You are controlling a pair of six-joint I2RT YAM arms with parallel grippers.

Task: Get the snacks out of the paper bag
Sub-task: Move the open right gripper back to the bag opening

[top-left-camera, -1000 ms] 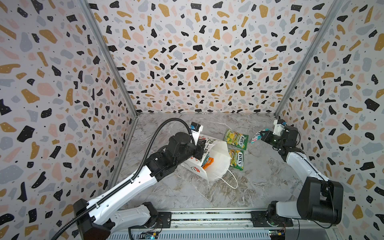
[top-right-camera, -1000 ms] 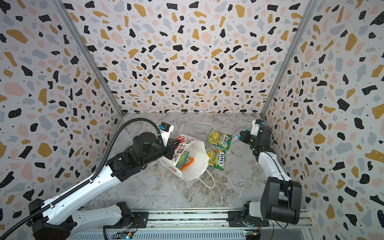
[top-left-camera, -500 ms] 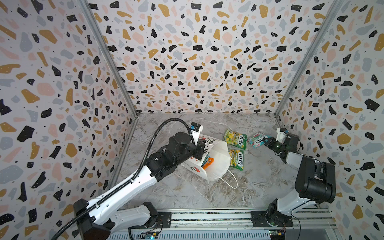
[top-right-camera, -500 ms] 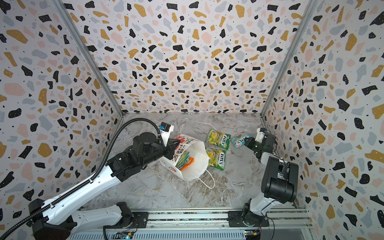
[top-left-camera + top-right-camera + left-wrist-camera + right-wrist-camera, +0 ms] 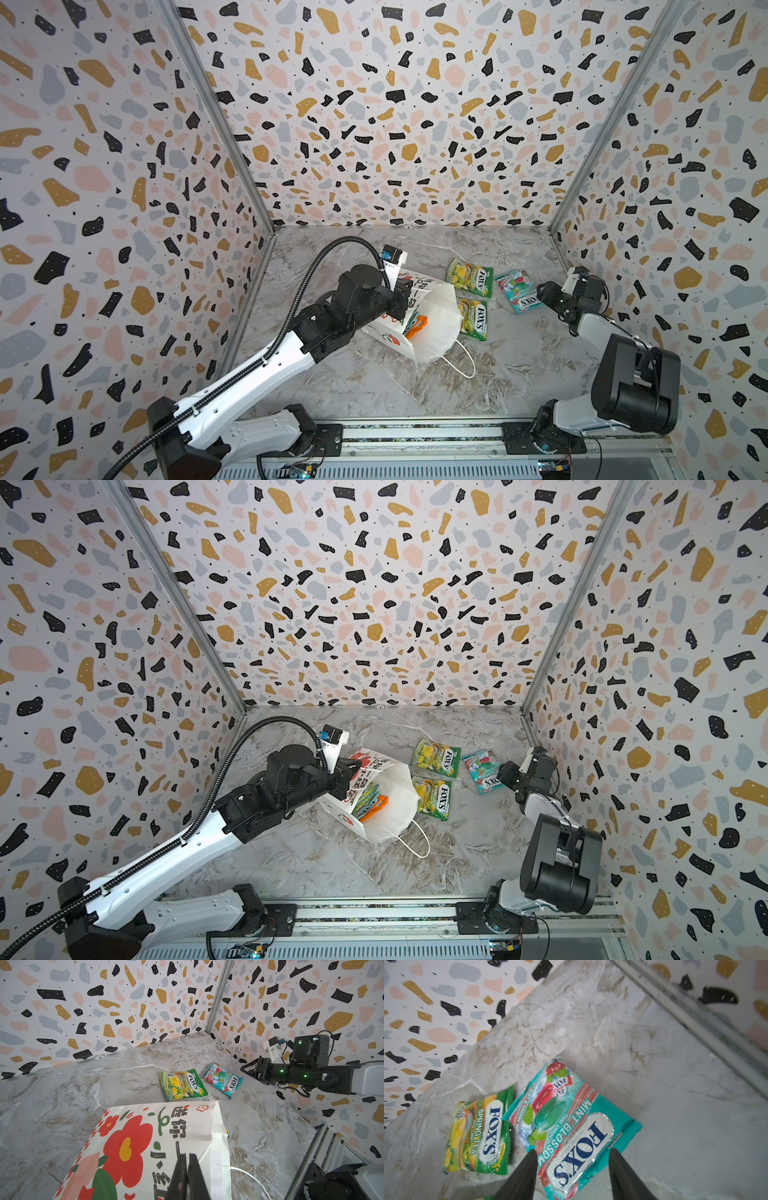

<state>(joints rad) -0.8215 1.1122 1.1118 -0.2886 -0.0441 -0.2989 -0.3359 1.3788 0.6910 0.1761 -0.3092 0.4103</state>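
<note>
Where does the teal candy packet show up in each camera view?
In a top view: teal packet lies right of the paper bag.
In a top view: same place.
Left wrist: teal packet beyond the bag.
Right wrist: teal packet just beyond the open right fingers.
Shared landmark: the green packet beside it.

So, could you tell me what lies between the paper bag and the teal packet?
The far green-yellow packet and the near green-yellow packet, the latter right beside the paper bag, as both top views show.
</note>
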